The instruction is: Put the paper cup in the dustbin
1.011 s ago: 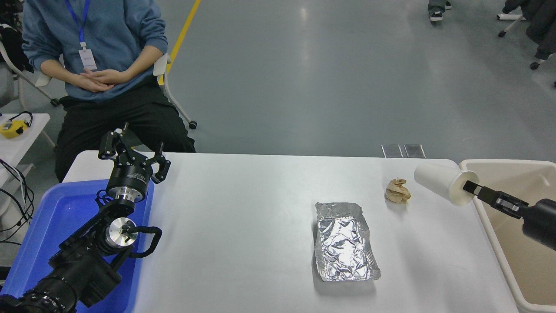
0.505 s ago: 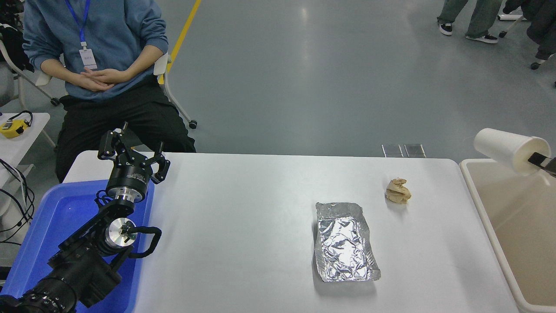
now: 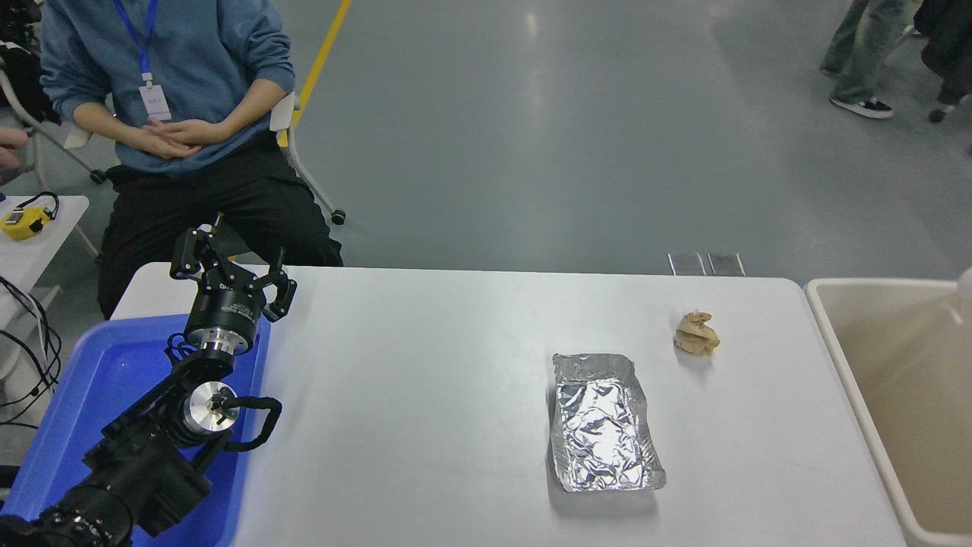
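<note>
— Where's the paper cup [image 3: 966, 285]?
— Only a blurred white sliver shows at the right picture edge, above the beige dustbin [image 3: 824, 319]. The right end effector is out of view.
— And the left end effector [image 3: 231, 266]?
— Parked over the blue tray [image 3: 91, 372], fingers spread apart. A foil tray [image 3: 604, 422] and brown paper wad [image 3: 695, 333] lie on the table [image 3: 425, 380].

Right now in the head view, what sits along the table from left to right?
Blue plastic tray with the parked left claw above it → crinkled silver foil tray → crumpled brown paper wad → large beige plastic dustbin, with a blurred white sliver at the right edge above it, probably the paper cup.
</note>
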Available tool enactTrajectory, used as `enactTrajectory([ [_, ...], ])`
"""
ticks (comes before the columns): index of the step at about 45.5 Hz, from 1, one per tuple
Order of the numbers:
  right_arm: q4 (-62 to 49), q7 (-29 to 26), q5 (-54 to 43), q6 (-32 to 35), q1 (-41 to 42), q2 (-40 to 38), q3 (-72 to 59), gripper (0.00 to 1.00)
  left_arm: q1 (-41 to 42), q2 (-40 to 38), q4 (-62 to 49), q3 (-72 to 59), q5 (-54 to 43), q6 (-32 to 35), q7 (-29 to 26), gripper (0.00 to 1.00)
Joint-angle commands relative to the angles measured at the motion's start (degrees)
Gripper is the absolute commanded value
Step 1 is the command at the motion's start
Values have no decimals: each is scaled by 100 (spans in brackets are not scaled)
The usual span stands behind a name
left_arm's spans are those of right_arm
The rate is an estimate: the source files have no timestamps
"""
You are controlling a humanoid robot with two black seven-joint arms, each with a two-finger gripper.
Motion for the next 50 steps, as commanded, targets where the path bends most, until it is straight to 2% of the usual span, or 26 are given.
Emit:
enactTrajectory([
  [1,-1417,40,44,-94,-422,1192,3,0,0,1,0,0,1,0,0,100],
  [15,-2674,57,44,-94,-694,2616,-32,0,0,-8,0,9,1,0,0,100],
  [25,-3035,40,298,-103,-826,3030,-58,0,0,-8,0,0,1,0,0,100],
  [28,-3035,40,325,-103,-879,3047,-58,4,0,-8,0,0,1,0,0,100],
  [32,-3035,40,325,-103,-940,3118,-50,17,0,-8,0,9,1,0,0,100],
  [34,-3035,40,342,-95,-1001,3153,-50,26,0,-8,0,0,1,0,0,100],
  [35,-3035,31,343,-103,-1010,3153,-50,34,0,-8,0,0,1,0,0,100],
  [42,-3035,22,430,-86,-1107,3179,-50,48,0,-8,0,0,1,0,0,100],
  [45,-3035,22,579,-68,-1098,3127,-41,62,0,-8,0,0,1,0,0,100],
  [50,-2948,22,869,98,-984,2917,38,73,0,-8,0,9,1,0,0,100],
])
